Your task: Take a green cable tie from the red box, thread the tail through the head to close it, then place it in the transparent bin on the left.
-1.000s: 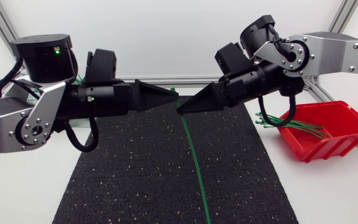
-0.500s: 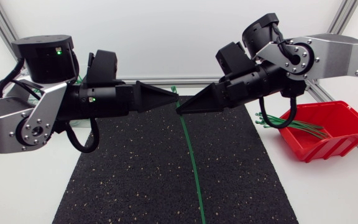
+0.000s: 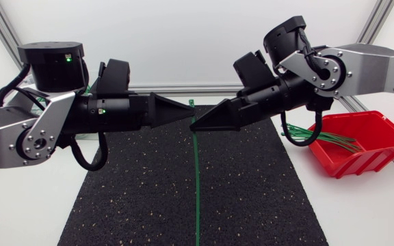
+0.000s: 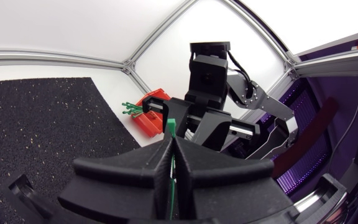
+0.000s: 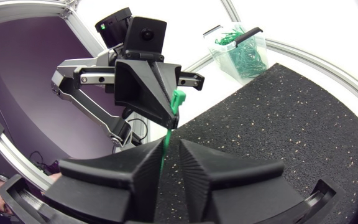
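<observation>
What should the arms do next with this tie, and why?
Probably slide the right gripper down the tie toward its tail tip. The left gripper pinches it just below the head, and the tail hangs straight down, unthreaded.

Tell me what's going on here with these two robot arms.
The two arms meet tip to tip above the black mat, working on one green cable tie. The left gripper is shut on it just below the head. The strap runs down past the right gripper with its tail loose, so the tie is not yet closed. The red box holds more green ties, and the transparent bin already has several inside.
</observation>
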{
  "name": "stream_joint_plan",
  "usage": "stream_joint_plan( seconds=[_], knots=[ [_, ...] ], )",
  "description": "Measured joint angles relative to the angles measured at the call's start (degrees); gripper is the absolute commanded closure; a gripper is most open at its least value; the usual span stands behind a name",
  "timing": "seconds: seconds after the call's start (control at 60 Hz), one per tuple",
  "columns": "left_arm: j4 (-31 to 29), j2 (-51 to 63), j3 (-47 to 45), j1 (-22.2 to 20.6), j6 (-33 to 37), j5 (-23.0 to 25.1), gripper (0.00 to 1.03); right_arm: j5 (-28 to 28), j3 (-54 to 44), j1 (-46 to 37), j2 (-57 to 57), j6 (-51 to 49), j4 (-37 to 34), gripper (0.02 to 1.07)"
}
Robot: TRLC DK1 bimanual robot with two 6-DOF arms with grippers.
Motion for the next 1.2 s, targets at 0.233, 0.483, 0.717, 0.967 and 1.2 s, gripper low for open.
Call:
stream_joint_plan(
  seconds=[0.233,0.483,0.717,0.967,1.2],
  knots=[
    [-7.28,-0.09,4.28,4.74,-0.24,3.21,0.99,5.03,-1.62,-2.34,-0.81,-7.72,-3.37,0.06],
    [-13.07,0.83,10.01,9.16,-0.17,7.61,0.99,11.1,-0.81,-3.19,-1.51,-21.62,-11.17,0.06],
    [-19.21,5.64,12.79,10.36,3.82,8.87,0.99,16.06,1.38,-0.94,-1.75,-29.48,-18.69,0.06],
    [-25.03,12.52,18.51,10.58,9.81,9.35,0.99,30.97,0.31,-0.61,-1.75,-36.89,-10.51,0.06],
    [-29.16,16.65,22.49,10.05,13.75,10.78,0.99,42.47,-10.86,-0.76,-3.1,-45.37,20.11,0.06]
  ],
)
